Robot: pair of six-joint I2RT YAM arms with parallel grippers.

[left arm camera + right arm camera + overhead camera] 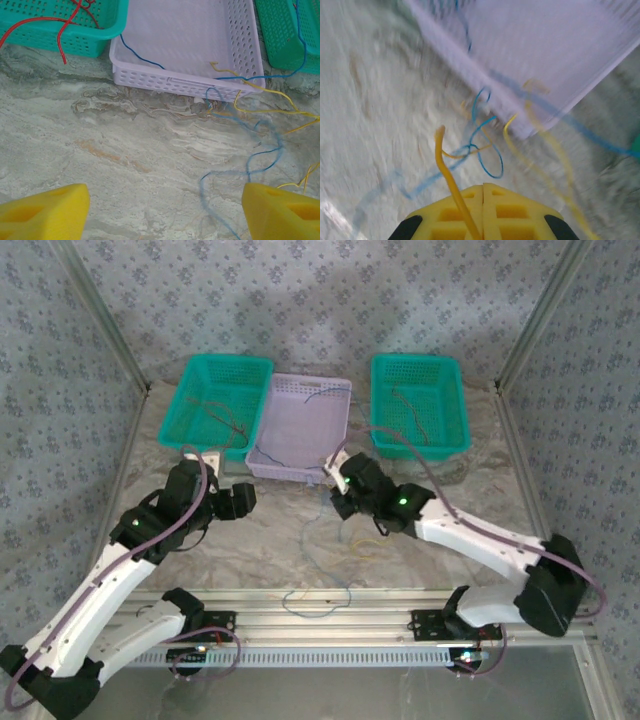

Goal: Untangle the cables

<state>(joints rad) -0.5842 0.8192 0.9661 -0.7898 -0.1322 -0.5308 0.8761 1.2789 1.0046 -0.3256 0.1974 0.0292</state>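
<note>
Top external view: the left gripper (243, 502) hangs over bare table (250, 550), with the left teal basket (215, 390) just ahead of it. The right gripper (335, 488) sits at the near right corner of the lilac basket (300, 455), and the right teal basket (420, 445) lies ahead and to its right. Thin cables (308, 535) run from below the right gripper back toward the arm bases, well to the right of the left gripper.

Left wrist view: the left gripper is spread wide. Its yellow fingers (45, 210) sit at the lower frame corners with nothing between them. A blue cable (276, 140) and a yellow cable (280, 112) tangle ahead and to its right, up against the lilac basket's wall. A red cable (59, 37) hangs over the teal basket's rim, ahead and left.

Right wrist view, blurred: the right gripper's jaws are pressed together, pinching an orange-yellow cable (445, 165) that rises ahead of them. Blue loops (487, 150) lie just ahead, with the lilac basket beyond.
</note>
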